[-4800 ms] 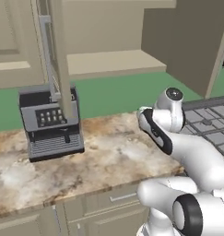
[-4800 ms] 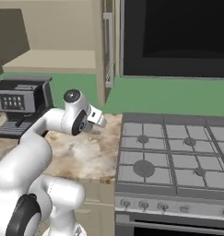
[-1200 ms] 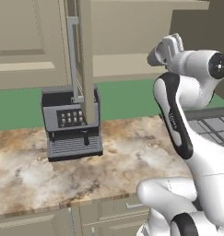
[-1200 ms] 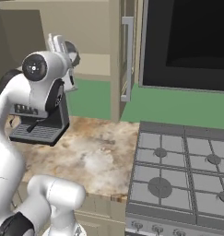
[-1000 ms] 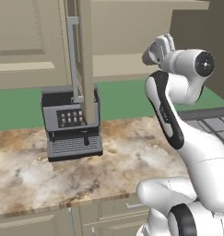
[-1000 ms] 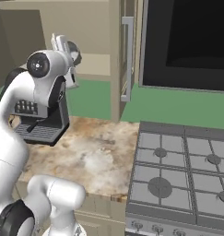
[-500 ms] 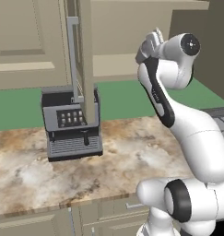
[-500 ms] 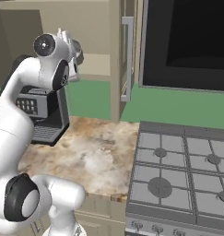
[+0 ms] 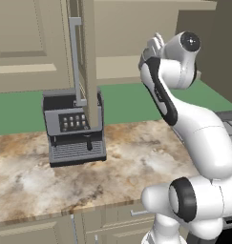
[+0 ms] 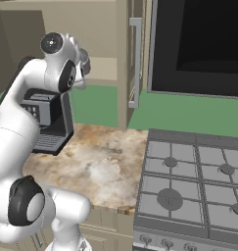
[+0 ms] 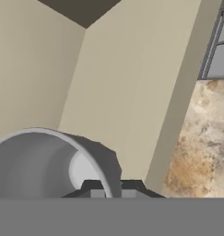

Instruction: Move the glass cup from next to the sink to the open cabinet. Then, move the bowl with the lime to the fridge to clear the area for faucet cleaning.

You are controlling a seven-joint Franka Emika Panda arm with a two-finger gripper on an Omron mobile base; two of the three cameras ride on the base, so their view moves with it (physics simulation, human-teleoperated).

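The jaws are clamped on the rim of the glass cup, held up at the open cabinet, over its pale shelf, above the table.

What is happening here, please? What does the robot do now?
The white robot arm is raised high in front of the open cabinet. Its claw is shut on the rim of the glass cup, which it holds up at the level of the cabinet's pale shelf. The cup is not yet set down. Below, on the marbled counter, stands a dark coffee machine, and a stove is to the right.
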